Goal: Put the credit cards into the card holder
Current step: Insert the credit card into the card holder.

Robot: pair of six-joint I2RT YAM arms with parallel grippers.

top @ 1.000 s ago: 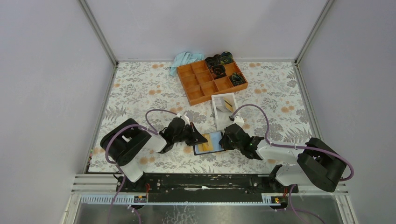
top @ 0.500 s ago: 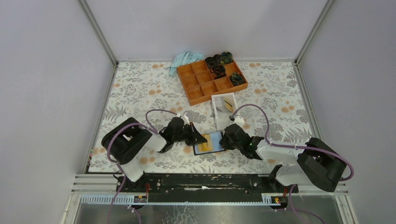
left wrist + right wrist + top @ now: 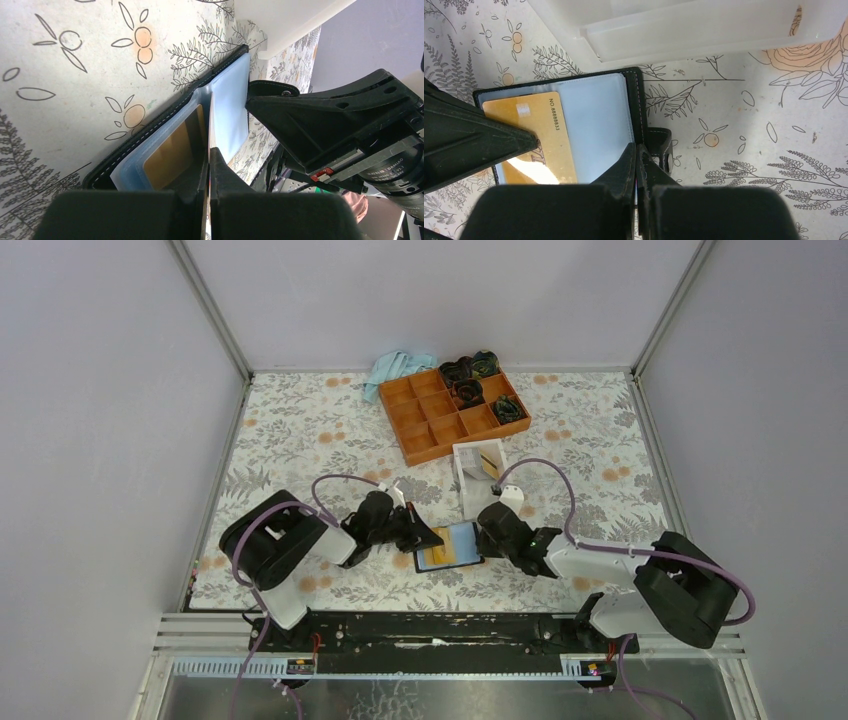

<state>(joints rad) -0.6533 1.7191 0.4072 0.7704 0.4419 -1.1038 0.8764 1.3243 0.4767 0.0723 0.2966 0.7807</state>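
Black and folded open flat, the card holder point(image 3: 450, 545) lies on the flowered bench point(image 3: 300, 440) near its front edge, light-blue lining up, directly between the two arms. One yellow-orange credit card point(image 3: 531, 137) lies flat in the half nearer the left arm; another, its printed number visible, stands tilted up over it at the left gripper's jaws. The other half shows only blue lining.

The left gripper point(image 3: 436, 537) reaches in from the holder's left side with its jaws closed together. In the right wrist view its tip is over the face of the tilted card. In its own wrist view this card, seen edge-on, runs up from the slit between the jaws. I cannot tell whether it is pinched there.

The right gripper point(image 3: 637, 146) comes in from the opposite side, jaws also pressed shut with nothing visibly between them. Its tip sits at the holder's black stitched border, just beside the snap tab point(image 3: 661, 145).

A white box point(image 3: 478, 475) stands just behind the holder, with something yellow-orange inside it. Farther back are an orange tray point(image 3: 455, 415) and a blue cloth point(image 3: 395, 368).
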